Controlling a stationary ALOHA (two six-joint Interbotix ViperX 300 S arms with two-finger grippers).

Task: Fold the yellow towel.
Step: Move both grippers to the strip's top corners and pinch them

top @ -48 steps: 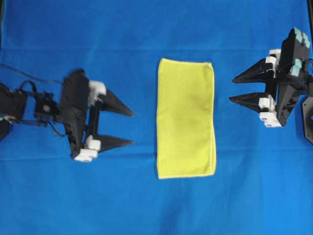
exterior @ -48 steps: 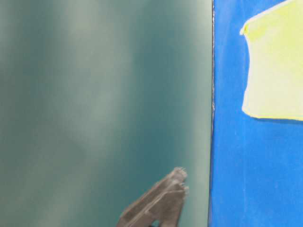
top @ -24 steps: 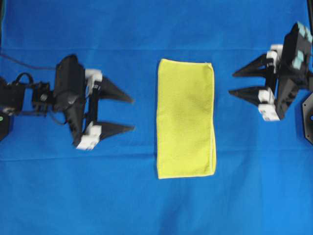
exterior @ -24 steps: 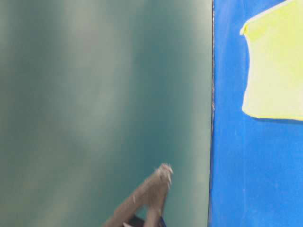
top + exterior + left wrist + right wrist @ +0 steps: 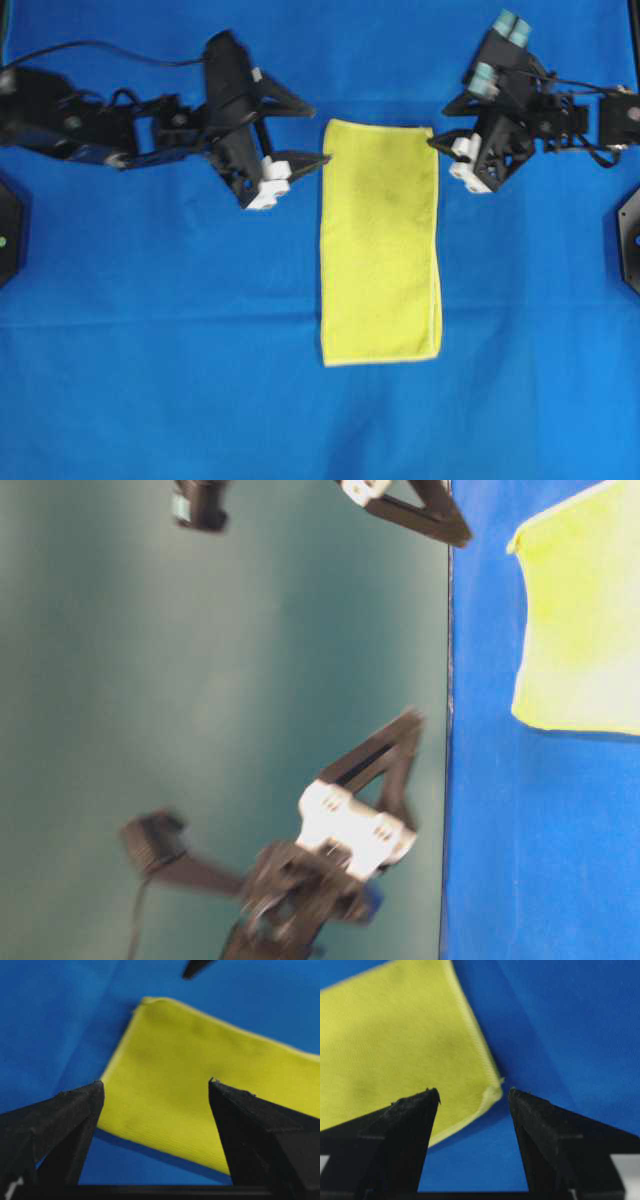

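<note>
The yellow towel [image 5: 380,242] lies flat on the blue cloth as a long rectangle, its paler hem along the right and near edges. My left gripper [image 5: 320,133] hovers open just left of the towel's far left corner. My right gripper [image 5: 437,125] stands open at the far right corner. In the left wrist view the towel [image 5: 200,1075] fills the gap between the spread fingers of the gripper [image 5: 155,1081]. In the right wrist view the towel's hemmed corner [image 5: 492,1091] sits between the open fingertips of the gripper [image 5: 474,1090]. Nothing is held.
The blue cloth [image 5: 150,380] covers the whole table, with a faint crease running across near the towel's near end. Dark arm bases sit at the left edge [image 5: 6,235] and right edge [image 5: 630,240]. A green wall [image 5: 200,680] backs the table-level view.
Both arms have swung in toward the towel's far end: the left one up and right, the right one left. Both grippers stay open and the towel has not moved.
</note>
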